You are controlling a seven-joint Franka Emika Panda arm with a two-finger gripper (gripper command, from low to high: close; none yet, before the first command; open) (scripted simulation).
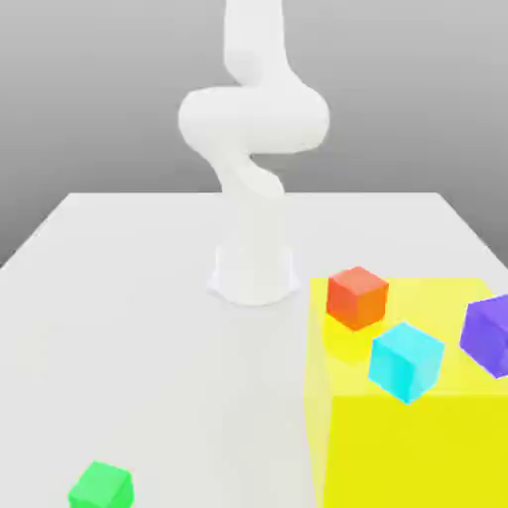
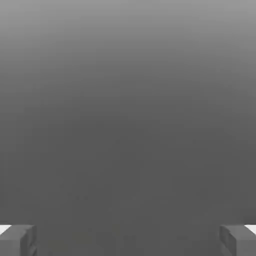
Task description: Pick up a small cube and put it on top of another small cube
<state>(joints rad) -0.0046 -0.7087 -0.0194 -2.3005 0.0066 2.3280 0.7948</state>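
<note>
Here, sitting across the exterior view: a white table (image 1: pixel 139 327), with the white arm (image 1: pixel 253 149) rising from its base near the middle. Taking up the corner at the exterior view's right: a big yellow block (image 1: pixel 417 446), carrying three small cubes on its top. Resting there, close to each other: the red cube (image 1: pixel 356 297) nearest to the arm's base, the cyan cube (image 1: pixel 405 360) just in front of it, and a purple cube (image 1: pixel 490 334) at the edge of the exterior view's right.

Lying alone on the table, low at the exterior view's left and far from the yellow block: the small green cube (image 1: pixel 100 486). Standing flat on one face, turned a little so that one corner is pointing toward the camera; no long axis to tell, all sides looking equal.

Showing in the hand view instead: the gripper (image 2: pixel 128 240), with two grey fingertips (image 2: pixel 17 240) standing wide apart at the two corners. Holding nothing between them, only plain grey surface in the gap.
</note>
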